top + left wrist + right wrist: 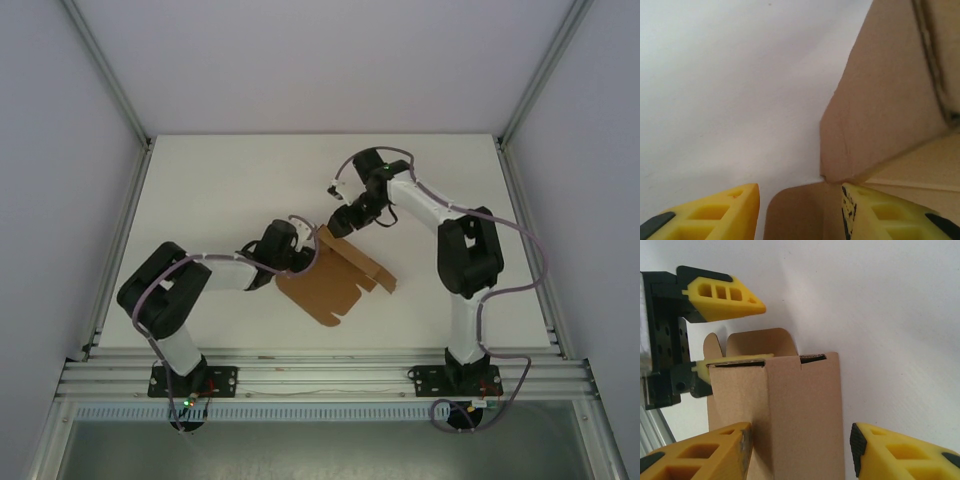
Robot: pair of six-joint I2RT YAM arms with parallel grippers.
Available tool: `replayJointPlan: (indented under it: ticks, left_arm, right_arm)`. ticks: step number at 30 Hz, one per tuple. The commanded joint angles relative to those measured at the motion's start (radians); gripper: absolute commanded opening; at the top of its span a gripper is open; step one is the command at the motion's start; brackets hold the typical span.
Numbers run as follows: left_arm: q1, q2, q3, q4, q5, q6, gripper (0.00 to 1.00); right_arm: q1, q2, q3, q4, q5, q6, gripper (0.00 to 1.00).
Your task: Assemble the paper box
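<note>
We see the paper box (322, 293), plain brown cardboard, partly folded, flaps open, lying around the table (220, 190) middle.

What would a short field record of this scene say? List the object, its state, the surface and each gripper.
object: plain brown die-cut thin cardboard box
state: partly folded, end flaps not closed
surface: white table, box lying on it
left gripper: open, one finger at the box's open end
right gripper: open, fingers around part of the box
</note>
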Motion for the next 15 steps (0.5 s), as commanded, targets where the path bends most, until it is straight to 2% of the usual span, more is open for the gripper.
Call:
replayJointPlan:
  ticks: [1, 4, 10, 15]
  left_arm:
    - [-0.002, 0.047, 0.043, 0.015, 0.1, 0.032, 0.47]
    - [-0.002, 0.084, 0.092, -0.005, 0.115, 0.052, 0.43]
    - [-0.002, 0.12, 0.13, -0.018, 0.16, 0.078, 0.43]
    - [0.006, 0.093, 0.108, -0.075, 0.13, 0.082, 0.45]
  right_arm:
    - [-0.001, 0.048, 0.005, -0.072, 0.074, -0.029, 0.55]
    - [-0.001, 0.064, 0.035, -0.105, 0.07, -0.04, 0.55]
    - [-0.014, 0.092, 0.072, -0.147, 0.082, -0.052, 0.55]
    - [-0.042, 0.086, 0.09, -0.173, 0.077, -0.067, 0.54]
